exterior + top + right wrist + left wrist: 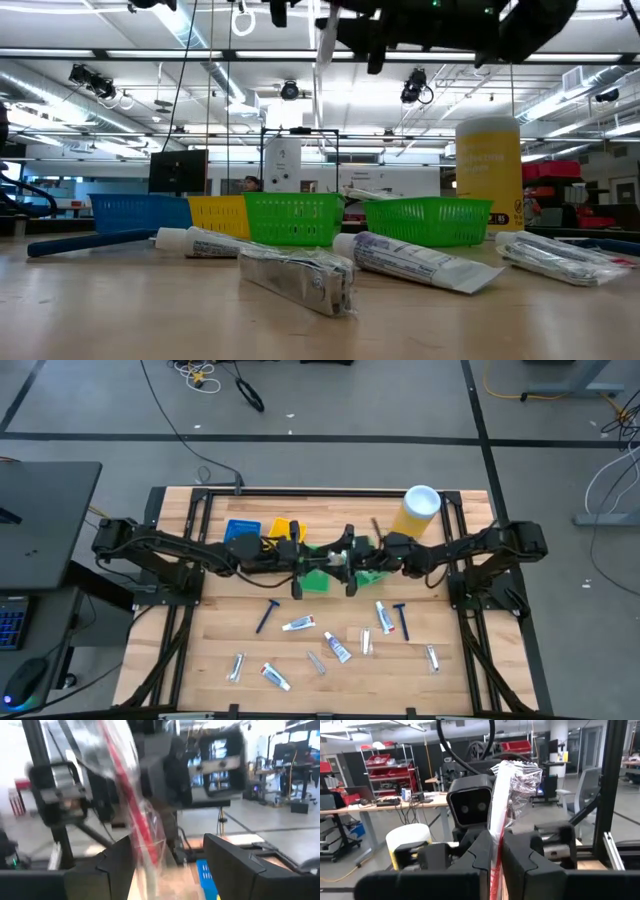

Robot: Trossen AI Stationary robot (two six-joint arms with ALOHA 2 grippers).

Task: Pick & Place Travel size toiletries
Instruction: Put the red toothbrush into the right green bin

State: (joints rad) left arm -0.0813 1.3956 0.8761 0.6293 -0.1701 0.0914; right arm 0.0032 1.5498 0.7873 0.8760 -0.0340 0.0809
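Observation:
My left gripper [497,851] is shut on a red-and-white toothbrush in a clear crinkled wrapper [509,785], high over the green bins [318,578]. My right gripper [175,862] faces it, open, and the wrapped toothbrush [134,805] shows blurred close by one of its fingers [117,865]; whether they touch, I cannot tell. In the low view the toothbrush [324,42] hangs well above the table. Toothpaste tubes [298,624], silvery tubes [237,666] and dark blue razors [268,615] lie flat on the table's near half. My left gripper pinches the wrapped toothbrush between its two fingers at the lower part of the handle [496,840], coming level from the table's left. The fingers lie across the brush. It stands roughly upright, its wrapped upper end [517,770] above the fingers, lifted clear of everything.
A blue bin [240,530] and a yellow bin [283,528] stand by the green ones, at the far side. A tall yellow canister with a white lid [418,508] stands at the far right. Black frame rails [470,620] run along the table's sides.

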